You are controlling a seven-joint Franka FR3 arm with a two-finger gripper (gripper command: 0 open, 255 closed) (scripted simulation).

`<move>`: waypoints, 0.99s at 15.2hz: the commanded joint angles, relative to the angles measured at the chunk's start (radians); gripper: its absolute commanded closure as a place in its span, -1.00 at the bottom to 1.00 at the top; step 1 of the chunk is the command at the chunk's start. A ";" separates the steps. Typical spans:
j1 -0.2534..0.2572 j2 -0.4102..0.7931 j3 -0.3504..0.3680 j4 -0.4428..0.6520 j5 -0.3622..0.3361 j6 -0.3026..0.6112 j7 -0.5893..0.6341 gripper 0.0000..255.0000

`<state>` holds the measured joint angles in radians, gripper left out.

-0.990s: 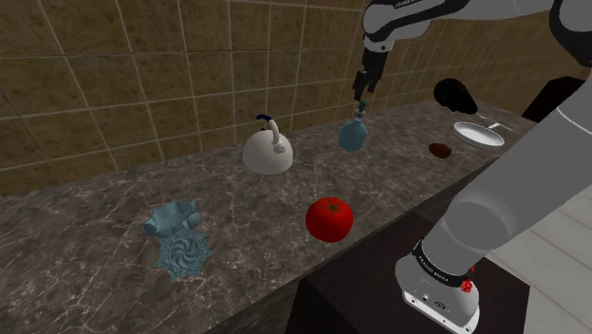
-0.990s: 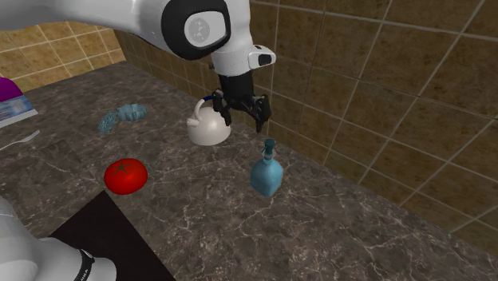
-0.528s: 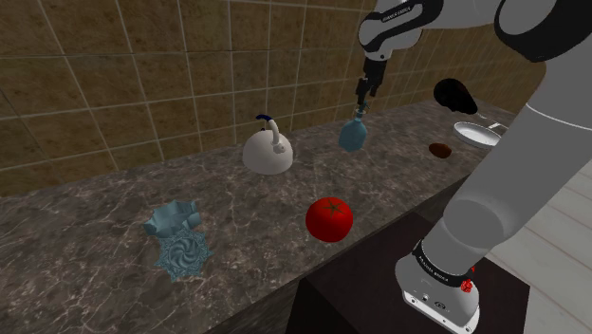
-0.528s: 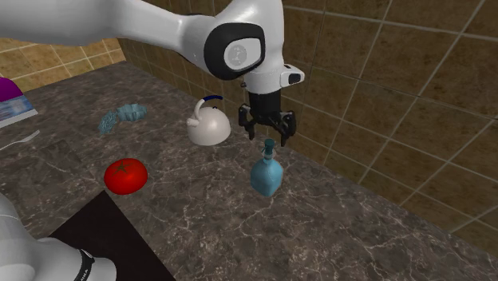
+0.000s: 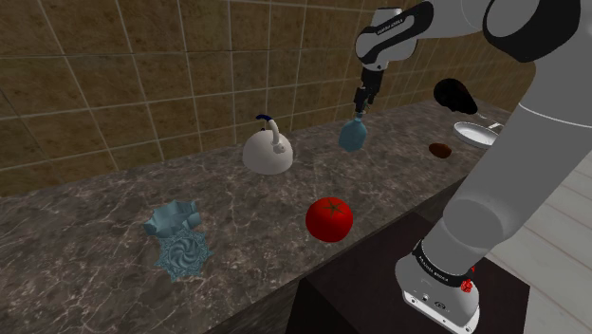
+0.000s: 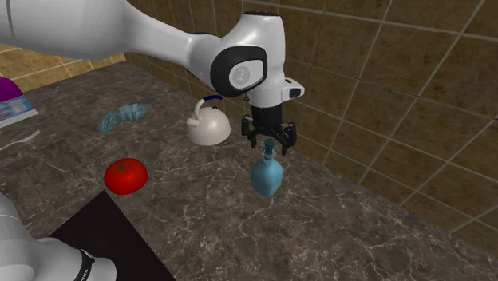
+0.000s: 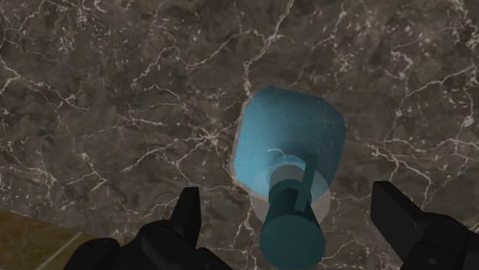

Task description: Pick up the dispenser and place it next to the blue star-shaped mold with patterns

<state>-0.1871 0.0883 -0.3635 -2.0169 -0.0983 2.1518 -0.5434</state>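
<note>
The dispenser [image 5: 352,136] is a pale blue bottle with a teal pump. It stands upright on the dark marble counter [image 5: 95,228] near the tiled wall. My gripper [image 5: 360,101] hangs straight above it, open. In the second exterior view the fingers [image 6: 250,137] straddle the pump top of the dispenser [image 6: 266,177]. In the wrist view the dispenser [image 7: 288,142] sits centred under the gripper [image 7: 289,205], and neither finger touches it. The patterned blue star mold [image 5: 183,254] lies flat far off at the shoulder view's left, beside a second blue star shape [image 5: 173,220].
A white kettle [image 5: 268,152] stands between the dispenser and the molds, and a red tomato [image 5: 329,219] sits near the counter's front edge. A white dish [image 5: 477,134], a small brown item [image 5: 439,149] and a black object [image 5: 455,95] are at the right end.
The gripper has swung from beside the kettle to directly above the dispenser and come down around its pump. It has stayed open, and the dispenser has not moved.
</note>
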 commanded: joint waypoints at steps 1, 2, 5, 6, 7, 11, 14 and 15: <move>0.000 0.001 0.000 -0.002 0.000 0.003 0.000 -1.00; 0.000 0.001 0.000 -0.002 0.000 0.003 0.000 -1.00; 0.000 0.000 0.000 -0.002 0.000 0.003 0.000 -1.00; 0.000 0.000 0.000 -0.002 0.000 0.003 0.000 1.00; 0.000 0.000 0.000 -0.002 0.000 0.003 0.000 1.00; 0.000 0.000 0.000 -0.002 0.000 0.003 0.000 1.00; 0.000 0.001 0.000 -0.002 0.000 0.003 0.000 1.00; 0.000 0.001 0.000 -0.002 0.000 0.003 0.000 1.00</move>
<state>-0.1870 0.0882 -0.3632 -2.0186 -0.0980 2.1544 -0.5432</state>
